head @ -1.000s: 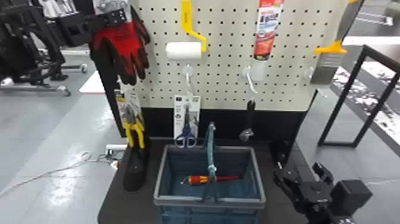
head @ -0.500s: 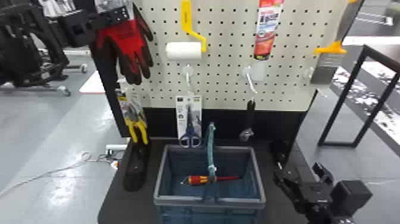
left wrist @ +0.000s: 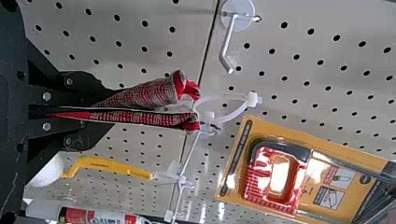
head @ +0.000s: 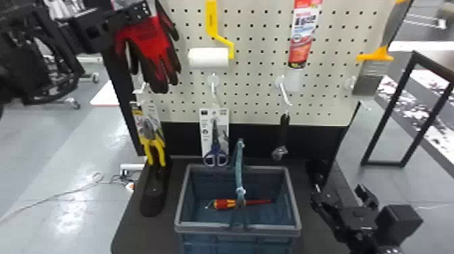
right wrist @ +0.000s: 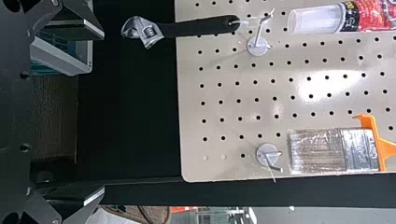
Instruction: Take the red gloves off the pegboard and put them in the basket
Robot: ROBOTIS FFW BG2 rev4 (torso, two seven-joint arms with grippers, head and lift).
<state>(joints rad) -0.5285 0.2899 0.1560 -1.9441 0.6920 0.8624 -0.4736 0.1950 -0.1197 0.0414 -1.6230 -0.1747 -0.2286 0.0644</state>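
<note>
In the head view my left gripper point(head: 140, 10) is at the pegboard's upper left, with the red gloves point(head: 148, 40) hanging below it, black fingertips down. In the left wrist view my left gripper point(left wrist: 93, 109) is shut on the red gloves point(left wrist: 144, 93) near their cuffs. A white tie point(left wrist: 233, 112) loops from the cuffs by a hook; whether it is still on the hook I cannot tell. The basket point(head: 236, 229) stands below the board, a red screwdriver point(head: 226, 203) inside. My right gripper point(head: 337, 191) is parked right of it, and the right gripper point(right wrist: 95, 114) is open, holding nothing.
Pliers point(head: 153, 145), scissors point(head: 216, 148) and a wrench point(head: 283, 135) hang low behind the basket. A paint roller point(head: 208, 57), a red tube point(head: 303, 33) and a brush point(head: 368, 76) are higher. The basket's handle point(head: 239, 165) stands upright.
My left gripper and the gloves have shifted slightly to the right. The pliers and scissors have swayed a little to the right. The right arm has kept still.
</note>
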